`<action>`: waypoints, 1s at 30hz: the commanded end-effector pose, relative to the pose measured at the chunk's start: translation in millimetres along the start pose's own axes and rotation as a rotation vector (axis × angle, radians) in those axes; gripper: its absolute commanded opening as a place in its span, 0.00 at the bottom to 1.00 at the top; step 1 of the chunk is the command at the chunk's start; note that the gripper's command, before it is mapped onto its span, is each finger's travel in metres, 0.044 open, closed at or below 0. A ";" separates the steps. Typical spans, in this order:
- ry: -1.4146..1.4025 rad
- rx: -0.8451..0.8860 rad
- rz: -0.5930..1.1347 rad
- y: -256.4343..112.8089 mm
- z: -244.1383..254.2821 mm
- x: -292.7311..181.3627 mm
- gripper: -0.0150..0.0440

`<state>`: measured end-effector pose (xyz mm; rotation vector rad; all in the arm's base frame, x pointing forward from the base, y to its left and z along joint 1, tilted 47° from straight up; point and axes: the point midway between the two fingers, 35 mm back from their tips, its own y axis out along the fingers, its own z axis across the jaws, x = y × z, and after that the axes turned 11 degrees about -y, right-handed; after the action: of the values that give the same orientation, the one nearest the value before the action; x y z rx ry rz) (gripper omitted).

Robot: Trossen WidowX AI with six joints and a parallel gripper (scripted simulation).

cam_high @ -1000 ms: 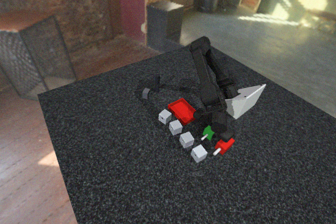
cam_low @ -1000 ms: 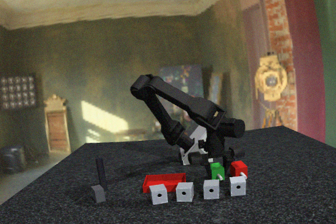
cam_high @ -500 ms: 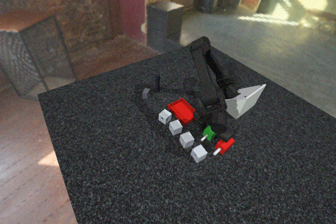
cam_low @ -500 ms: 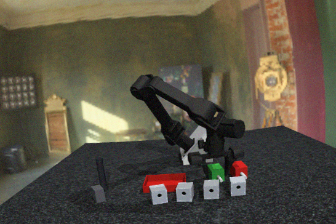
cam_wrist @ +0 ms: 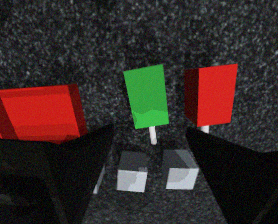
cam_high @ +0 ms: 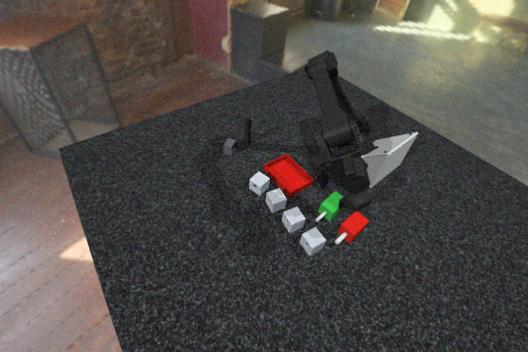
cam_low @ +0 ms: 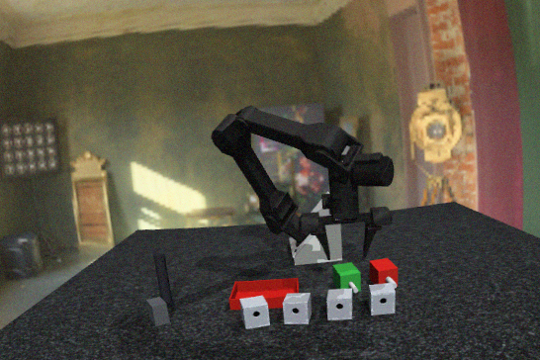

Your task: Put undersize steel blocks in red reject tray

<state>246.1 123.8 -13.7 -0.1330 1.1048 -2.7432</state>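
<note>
GO gauge (cam_high: 331,207) (cam_low: 347,277) (cam_wrist: 146,96) | wrist: between fingers, seemingly lower | exterior: fingers (cam_low: 367,243) above
</note>
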 end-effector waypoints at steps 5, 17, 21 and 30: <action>0.846 -0.021 0.004 -7.7 30.3 -30.4 0.81; 0.408 -0.002 -0.010 0.8 12.9 -11.9 0.32; 0.408 -0.002 -0.010 0.8 12.9 -11.9 0.25; 0.418 -0.001 -0.010 0.6 13.7 -12.4 0.30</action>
<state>260.4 116.4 -4.5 0.4619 1.1970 -2.8547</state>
